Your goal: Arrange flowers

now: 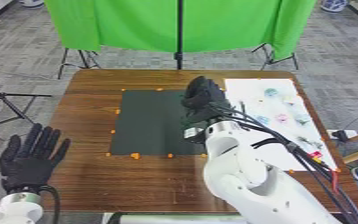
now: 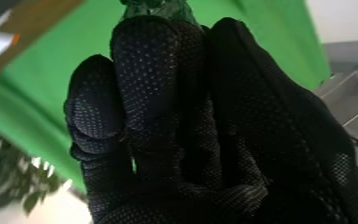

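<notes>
Looking for flowers (image 1: 282, 118) and finding a few, lying spread out on the white sheet (image 1: 242, 85) at the right side. Seeing, too, a clear green thing (image 2: 160, 7) just by the far end of the right hand (image 1: 202, 97) in the wrist view, but not being sure about its name. Hanging the right hand over the right edge of the black mat (image 1: 149, 125), near the flowers. Keeping it mostly closed, and holding the green thing at the fingertips. Resting the left hand (image 1: 29, 162) well off to the left, open wide and holding nothing. Probably doing the moving step, somewhere between picking and placing, with more flowers waiting. Needing next, by guess, to be going slowly: keeping the green thing upright, setting it down softly, then reaching for another flower without bumping the rest.
</notes>
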